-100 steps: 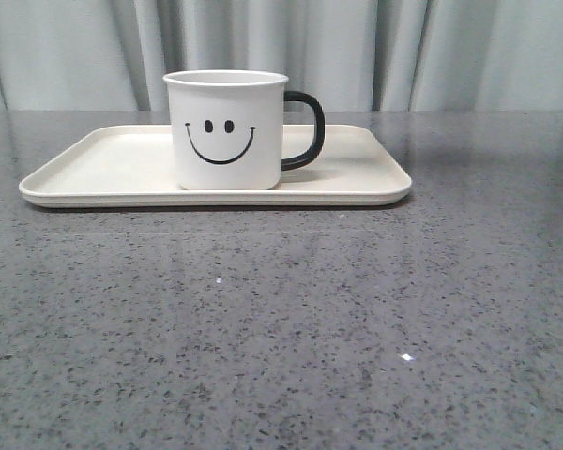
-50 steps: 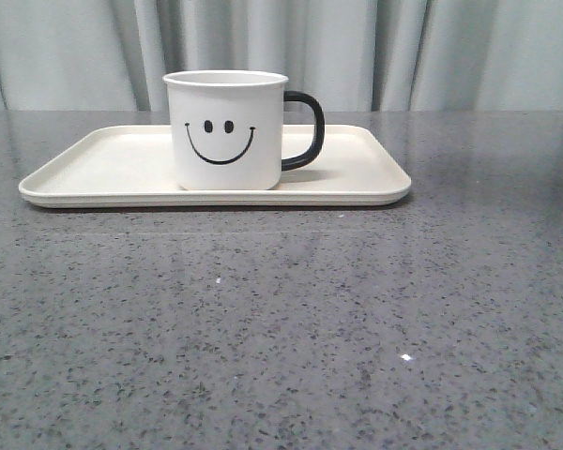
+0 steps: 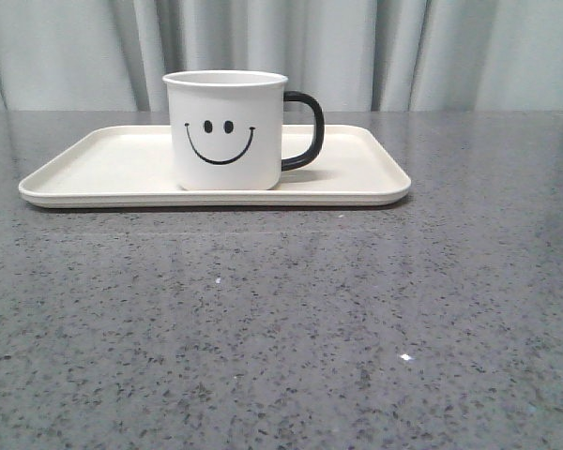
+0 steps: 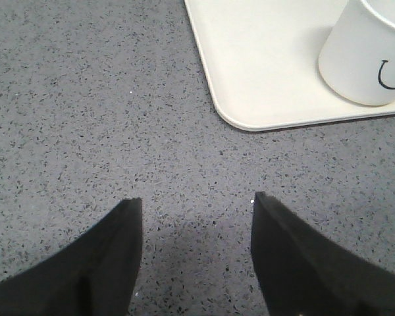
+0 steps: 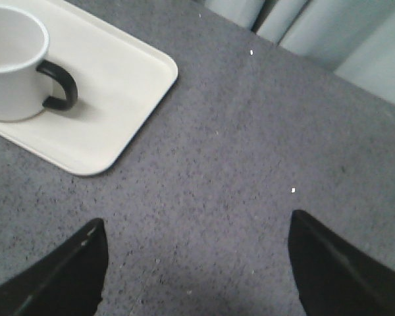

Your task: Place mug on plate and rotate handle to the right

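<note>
The white mug (image 3: 227,131) with a black smiley face stands upright on the cream-white plate (image 3: 103,169), its black handle (image 3: 305,129) pointing right. The mug (image 4: 372,56) and a corner of the plate (image 4: 263,72) also show in the left wrist view. The right wrist view shows the mug (image 5: 13,62), its handle (image 5: 60,85) and the plate (image 5: 118,99). My left gripper (image 4: 196,204) is open and empty over bare table, short of the plate's corner. My right gripper (image 5: 197,224) is open and empty over bare table, to the side of the plate. Neither gripper shows in the front view.
The grey speckled table (image 3: 291,328) stretches in front of the plate. Pale curtains (image 3: 403,52) hang behind the table's far edge.
</note>
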Robot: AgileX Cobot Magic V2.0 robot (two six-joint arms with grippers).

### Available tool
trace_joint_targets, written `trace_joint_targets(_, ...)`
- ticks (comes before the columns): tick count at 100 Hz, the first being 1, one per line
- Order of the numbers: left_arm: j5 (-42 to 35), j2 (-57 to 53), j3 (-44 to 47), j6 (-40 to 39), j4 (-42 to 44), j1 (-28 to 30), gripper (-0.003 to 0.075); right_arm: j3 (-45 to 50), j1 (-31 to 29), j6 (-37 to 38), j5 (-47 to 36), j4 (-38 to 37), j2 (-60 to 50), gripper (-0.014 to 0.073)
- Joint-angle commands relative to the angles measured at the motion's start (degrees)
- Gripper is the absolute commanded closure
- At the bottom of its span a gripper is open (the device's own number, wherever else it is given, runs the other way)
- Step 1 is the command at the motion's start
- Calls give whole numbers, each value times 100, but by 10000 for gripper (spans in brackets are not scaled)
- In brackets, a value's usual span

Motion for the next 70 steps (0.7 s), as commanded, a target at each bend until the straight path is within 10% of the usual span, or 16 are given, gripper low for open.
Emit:
trace_joint_targets(1,-387,-14,-147,-7,-51,12,355,419,-186,235,-632,-70,-420,28)
trace_joint_targets(70,-387,-14,-147,-7,-51,12,355,2642,-574,1309,-1372,-531,-1896,28)
